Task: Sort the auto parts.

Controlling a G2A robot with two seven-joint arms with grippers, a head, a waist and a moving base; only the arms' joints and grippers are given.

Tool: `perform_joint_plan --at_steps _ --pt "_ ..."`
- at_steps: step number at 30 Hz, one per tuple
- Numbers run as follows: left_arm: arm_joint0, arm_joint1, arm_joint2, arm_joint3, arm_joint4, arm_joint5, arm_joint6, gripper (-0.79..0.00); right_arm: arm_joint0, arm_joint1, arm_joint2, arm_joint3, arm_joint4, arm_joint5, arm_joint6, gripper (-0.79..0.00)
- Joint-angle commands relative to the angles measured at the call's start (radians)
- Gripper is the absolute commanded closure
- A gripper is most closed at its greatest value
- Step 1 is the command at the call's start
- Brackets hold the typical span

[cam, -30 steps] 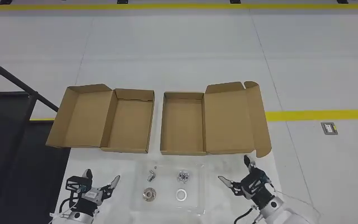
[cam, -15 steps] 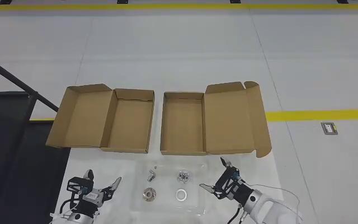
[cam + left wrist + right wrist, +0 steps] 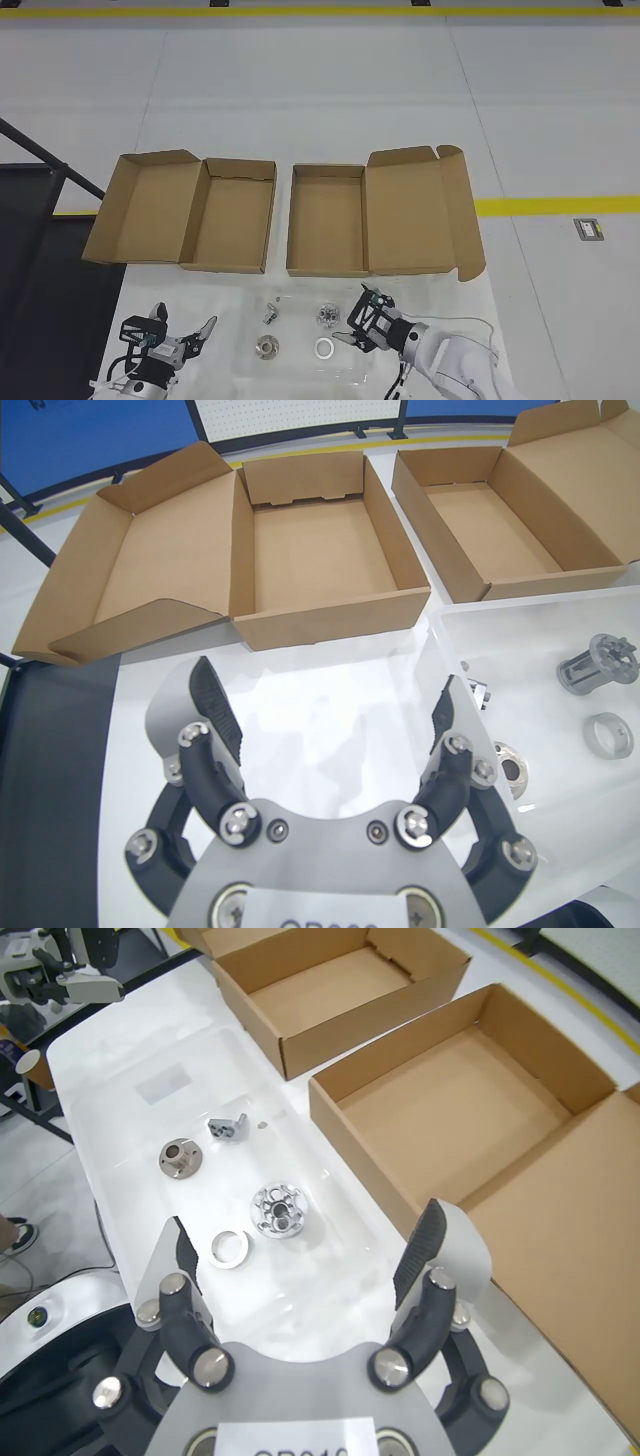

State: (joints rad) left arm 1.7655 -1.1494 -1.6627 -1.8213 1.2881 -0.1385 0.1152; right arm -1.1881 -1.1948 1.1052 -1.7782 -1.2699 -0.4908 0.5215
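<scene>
Several metal parts lie in a clear tray [image 3: 296, 335]: a small bracket [image 3: 270, 315], a toothed hub [image 3: 326, 315], a flanged bushing [image 3: 265, 347] and a flat ring [image 3: 324, 348]. My right gripper [image 3: 350, 315] hangs open at the tray's right side, close to the hub [image 3: 278, 1212] and ring [image 3: 229, 1249], holding nothing. My left gripper [image 3: 180, 333] stands open left of the tray, its fingers [image 3: 215, 700] empty above the white tabletop. The bushing [image 3: 510, 767] is the part nearest to it.
Two open cardboard boxes stand behind the tray, a left box [image 3: 235, 215] and a right box [image 3: 327, 220], both empty with lids folded outward. A black surface [image 3: 40, 290] borders the table on the left.
My right gripper has swung left from beyond the tray's right side to its right edge, beside the hub and ring. The left gripper has stayed put.
</scene>
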Motion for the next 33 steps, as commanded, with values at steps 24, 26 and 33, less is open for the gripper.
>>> perform_joint_plan --at_steps 24,26,33 --pt "0.0 0.0 0.0 0.0 0.0 0.0 0.0 -0.785 0.339 -0.077 -0.277 0.285 0.188 0.018 0.395 -0.785" --pt "0.0 0.0 0.0 0.0 0.0 0.0 0.0 -0.785 0.362 -0.086 -0.297 0.307 0.189 0.038 0.407 -0.785" --pt "0.0 0.0 0.0 0.0 0.0 0.0 0.0 -0.785 0.42 -0.116 -0.349 0.381 0.21 0.108 0.427 -0.785"
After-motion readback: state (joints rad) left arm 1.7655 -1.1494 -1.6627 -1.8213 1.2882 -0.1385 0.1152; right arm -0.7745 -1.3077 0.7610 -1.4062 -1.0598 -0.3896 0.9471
